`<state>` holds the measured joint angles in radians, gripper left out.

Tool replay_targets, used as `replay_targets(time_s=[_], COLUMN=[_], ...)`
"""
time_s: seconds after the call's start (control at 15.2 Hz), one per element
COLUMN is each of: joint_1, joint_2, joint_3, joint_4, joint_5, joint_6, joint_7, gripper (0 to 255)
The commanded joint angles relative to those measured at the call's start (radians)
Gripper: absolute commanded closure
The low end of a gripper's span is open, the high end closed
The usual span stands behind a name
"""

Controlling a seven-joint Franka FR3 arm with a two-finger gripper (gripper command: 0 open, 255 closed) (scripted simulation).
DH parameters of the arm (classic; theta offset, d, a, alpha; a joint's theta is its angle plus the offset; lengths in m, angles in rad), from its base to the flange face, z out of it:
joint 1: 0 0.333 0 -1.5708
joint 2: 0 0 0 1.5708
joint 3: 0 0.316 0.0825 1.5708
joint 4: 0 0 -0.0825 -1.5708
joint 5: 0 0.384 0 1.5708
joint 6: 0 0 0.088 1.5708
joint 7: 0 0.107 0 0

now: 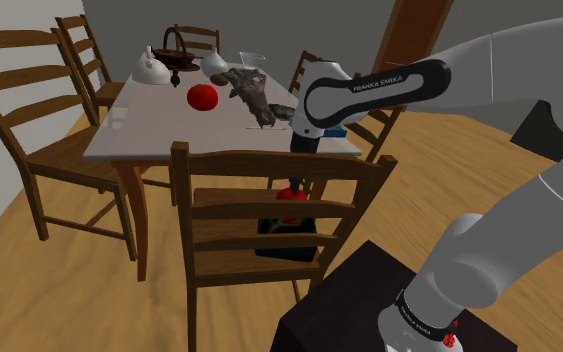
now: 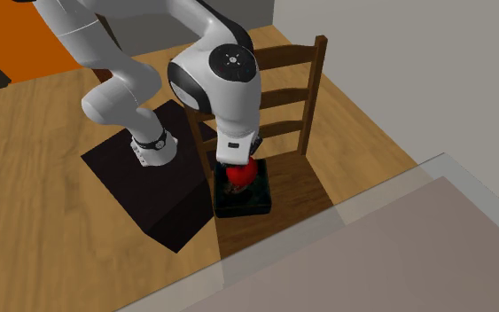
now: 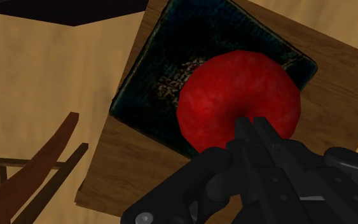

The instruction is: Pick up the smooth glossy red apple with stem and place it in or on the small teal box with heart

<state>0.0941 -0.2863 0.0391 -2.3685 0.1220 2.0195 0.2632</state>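
Second exterior view has the arm bent down over a wooden chair drawn up to the bench, and from where I stand the hand sits right on top of the red apple. The apple in turn hangs over a dark, nearly black box that lies flat on the chair's seat, at the seat's edge nearest the robot's stand. So all three line up: hand, apple directly beneath it, box directly beneath that. Whether the hand is clamped on the apple or loose I cannot tell, nor whether the fruit already touches the box's top. I judge what remains is a short straight drop and a release, with no sideways shift.
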Motion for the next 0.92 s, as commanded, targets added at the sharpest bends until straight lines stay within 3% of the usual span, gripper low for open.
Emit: replay_targets(time_s=[0.0,0.26,0.33,0.66,0.86], joint_1=[0.000,0.000,0.000,0.000,-0.005], joint_2=[0.001,0.001,0.001,0.001,-0.023], joint_3=[0.000,0.000,0.000,0.000,-0.007], joint_4=[-0.002,-0.002,-0.002,-0.002,0.078], joint_5=[0.000,0.000,0.000,0.000,-0.007], joint_6=[0.003,0.004,0.003,0.004,-0.101], joint_7=[0.000,0.000,0.000,0.000,0.003], gripper=[255,255,0,0,0])
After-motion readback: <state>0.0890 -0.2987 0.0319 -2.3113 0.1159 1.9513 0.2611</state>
